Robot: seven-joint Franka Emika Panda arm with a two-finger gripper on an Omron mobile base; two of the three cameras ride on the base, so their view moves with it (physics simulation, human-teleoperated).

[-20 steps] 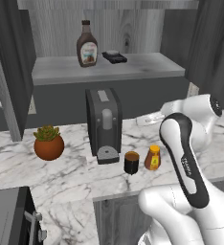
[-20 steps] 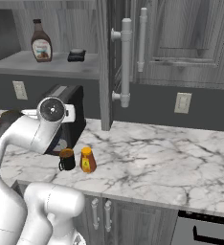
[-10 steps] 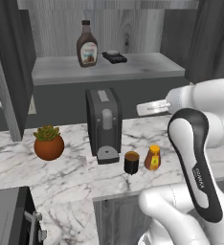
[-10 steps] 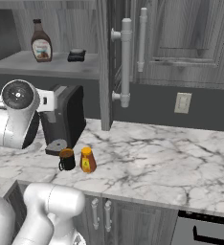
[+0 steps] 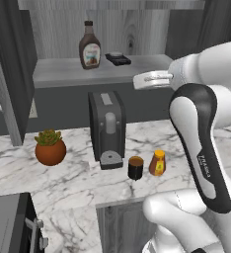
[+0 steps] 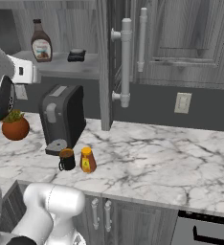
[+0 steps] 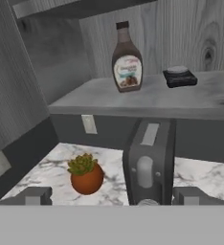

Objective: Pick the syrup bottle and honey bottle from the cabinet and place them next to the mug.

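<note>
Gripper [image 7: 112, 196] open wide, holding nothing. In the hand view, syrup bottle [image 7: 127, 58] stands upright on cabinet [image 7: 147, 98] shelf, ahead and above. Base views add honey bottle [image 5: 158, 163] just beside mug [image 5: 135, 168] on counter [image 6: 152, 158], below the gripper.

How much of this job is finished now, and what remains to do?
Done: the honey bottle stands on the counter beside the mug.
In hand: nothing; the claw is open and faces the cabinet.
Left: the syrup bottle is on the shelf, upright, next to a small dark object. It must be picked and placed by the mug.
</note>
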